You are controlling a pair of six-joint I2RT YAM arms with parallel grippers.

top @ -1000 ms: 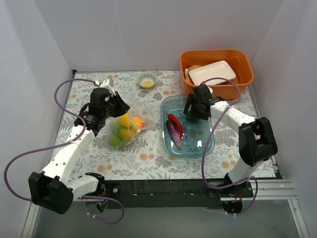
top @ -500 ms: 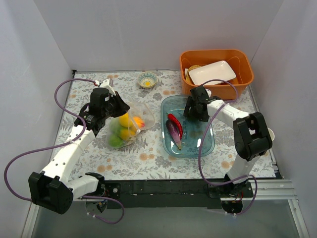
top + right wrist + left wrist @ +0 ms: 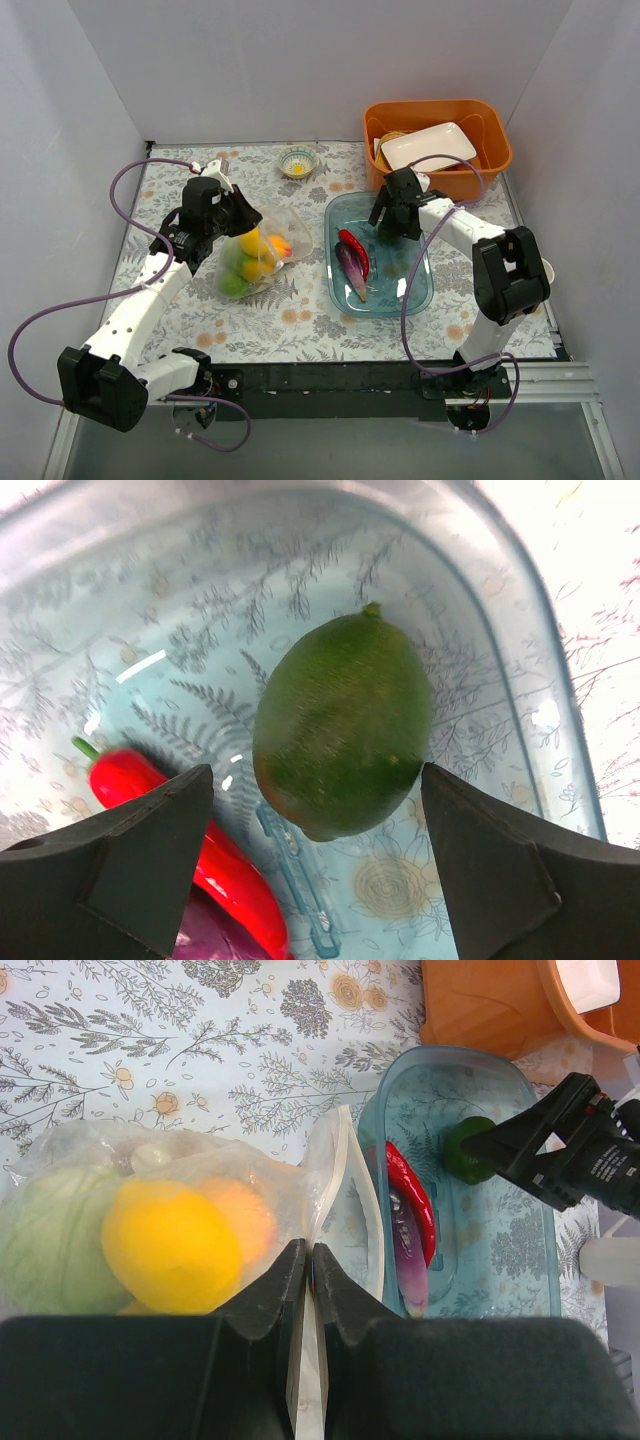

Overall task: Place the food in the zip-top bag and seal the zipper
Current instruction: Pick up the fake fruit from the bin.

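Right gripper slightly farther left, spread around the lime; left gripper unmoved, pinching the zip-top bag.

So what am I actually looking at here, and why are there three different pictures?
These are two white robot arms bolted to the near edge of a table. The wide picture comes from a fixed camera above and behind them. The other two come from small cameras on each wrist, so the black wedges in those are the jaws. The left arm has its jaws pinched shut on the mouth edge of a clear zip-top bag, which already holds toy food such as a lemon and a cabbage. The right arm has its jaws open on either side of a green lime. The lime lies in a blue tray with a red chilli and a purple eggplant. Behind stand an orange bin holding a white plate, and a small bowl.
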